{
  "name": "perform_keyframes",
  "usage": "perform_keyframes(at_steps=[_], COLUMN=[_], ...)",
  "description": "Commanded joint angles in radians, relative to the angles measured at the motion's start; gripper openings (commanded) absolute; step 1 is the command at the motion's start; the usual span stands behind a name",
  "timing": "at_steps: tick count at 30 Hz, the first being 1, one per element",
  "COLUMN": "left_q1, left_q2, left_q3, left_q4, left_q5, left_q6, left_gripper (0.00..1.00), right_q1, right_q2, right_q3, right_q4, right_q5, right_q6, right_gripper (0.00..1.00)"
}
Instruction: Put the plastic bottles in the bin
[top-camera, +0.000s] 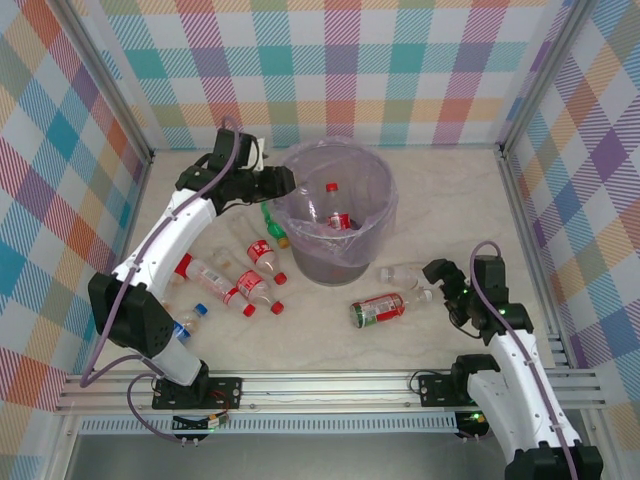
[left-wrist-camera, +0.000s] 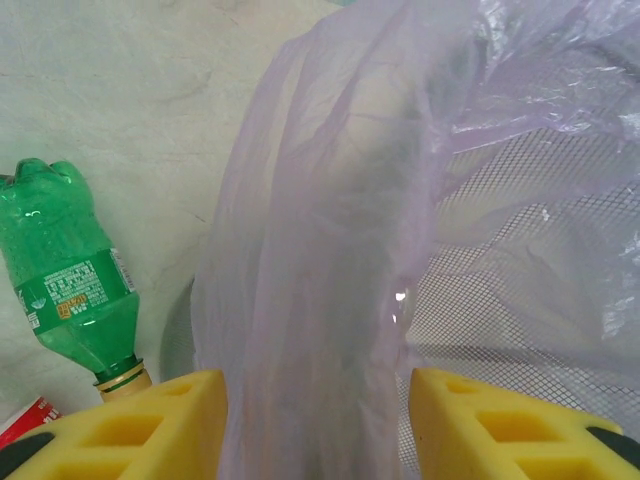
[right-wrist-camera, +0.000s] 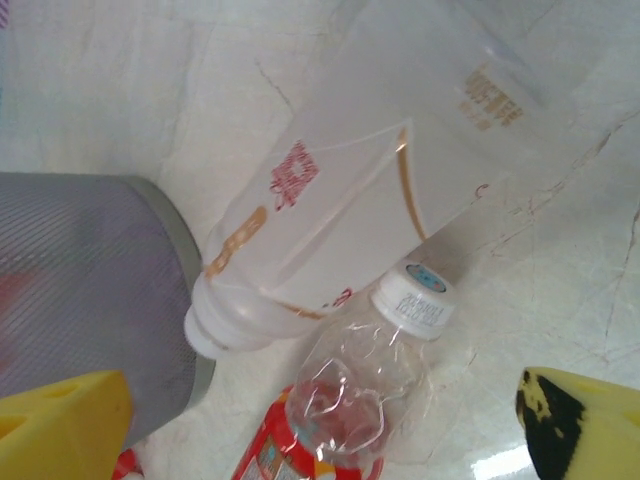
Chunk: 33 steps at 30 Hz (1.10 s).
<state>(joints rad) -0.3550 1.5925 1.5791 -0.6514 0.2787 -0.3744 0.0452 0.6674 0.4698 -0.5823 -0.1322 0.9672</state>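
Observation:
The bin (top-camera: 318, 262) stands mid-table, lined with a lilac bag (left-wrist-camera: 330, 220), and a red-labelled bottle (top-camera: 338, 218) lies inside it. My left gripper (top-camera: 285, 182) (left-wrist-camera: 318, 425) is at the bin's left rim. One yellow finger is outside and one inside, and the bag-covered rim fills the gap between them. A green bottle (left-wrist-camera: 70, 280) (top-camera: 272, 222) lies just outside the rim. My right gripper (top-camera: 440, 285) (right-wrist-camera: 325, 425) stands wide open above a white-labelled clear bottle (right-wrist-camera: 380, 190) (top-camera: 405, 275) and a crushed red-labelled bottle (right-wrist-camera: 350, 400) (top-camera: 378, 309), touching neither.
Several red-labelled bottles (top-camera: 258, 272) and a blue-capped one (top-camera: 190, 320) lie left of the bin, under my left arm. The bin's grey wall (right-wrist-camera: 90, 290) is close to my right gripper's left finger. Checked walls enclose the table on three sides.

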Motion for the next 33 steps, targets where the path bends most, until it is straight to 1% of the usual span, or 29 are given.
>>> perform_keyframes(at_steps=[1,4,8,10,14,20,25,28,33], left_q1=[0.006,0.007,0.007,0.007,0.007,0.008,0.008,0.009,0.008], left_q2=[-0.037,-0.043,-0.051,-0.049,-0.043,-0.043,-0.05,-0.053,-0.055], left_q3=[-0.017,-0.026,-0.04,-0.039,-0.032,-0.036,-0.037,-0.038,-0.04], left_q4=[0.013,0.013,0.012,0.011,0.012,0.012,0.01,0.01,0.013], left_q5=[0.009,0.019,0.012,0.01,0.031,0.035,0.034,0.029,0.031], left_q6=[0.017,0.019,0.027,0.029,0.029,0.029,0.031,0.031,0.029], left_gripper=[0.51,0.51,0.51,0.51,0.51,0.51,0.51,0.51,0.51], right_q1=[-0.004,-0.004,-0.004,-0.003,-0.004,-0.006,-0.012,-0.02,-0.033], right_q2=[0.037,0.128,0.234,0.267,0.326,0.449,0.531,0.568,0.61], right_q3=[-0.029,-0.031,-0.036,-0.035,-0.006,-0.008,0.015,0.012,0.013], right_q4=[0.151,0.238,0.352,0.385,0.38,0.457,0.494,0.535,0.589], right_q5=[0.011,-0.021,-0.021,0.002,0.05,0.049,0.073,0.075,0.082], right_q6=[0.084,0.081,0.108,0.113,0.067,0.07,0.064,0.072,0.095], right_gripper=[0.99,0.99,0.99,0.99,0.99,0.99,1.0,0.96,0.85])
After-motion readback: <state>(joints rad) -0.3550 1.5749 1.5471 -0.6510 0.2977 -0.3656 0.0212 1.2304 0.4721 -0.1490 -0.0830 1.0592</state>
